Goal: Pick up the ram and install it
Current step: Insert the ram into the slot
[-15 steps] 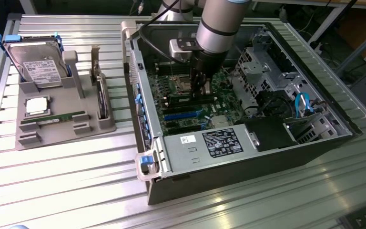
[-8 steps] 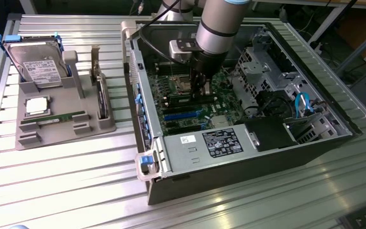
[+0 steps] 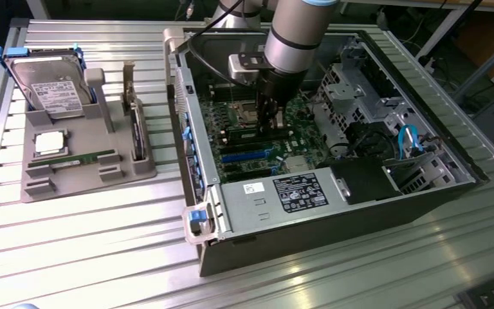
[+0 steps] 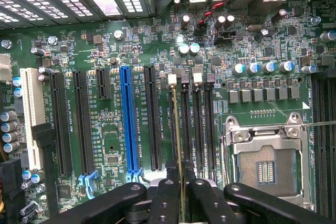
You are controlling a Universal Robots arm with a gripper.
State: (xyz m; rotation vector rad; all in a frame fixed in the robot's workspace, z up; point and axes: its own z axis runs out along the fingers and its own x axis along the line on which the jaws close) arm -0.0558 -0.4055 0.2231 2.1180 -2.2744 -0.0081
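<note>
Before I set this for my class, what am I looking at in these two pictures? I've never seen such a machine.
It is a robot arm with a gripping hand. One picture comes from a camera off the arm, the other from a camera on its wrist, looking past the hand. On the metal table stands an open computer case. Beside it a grey holder carries a hard drive, a square processor chip and a spare ram stick. The hand, inside the case, grips a ram stick, seen edge-on, above the motherboard by its memory slots.

ram [image 4: 176, 129] partly hidden by end effector [image 4: 180, 176], arm [image 3: 297, 32] cropped
</note>
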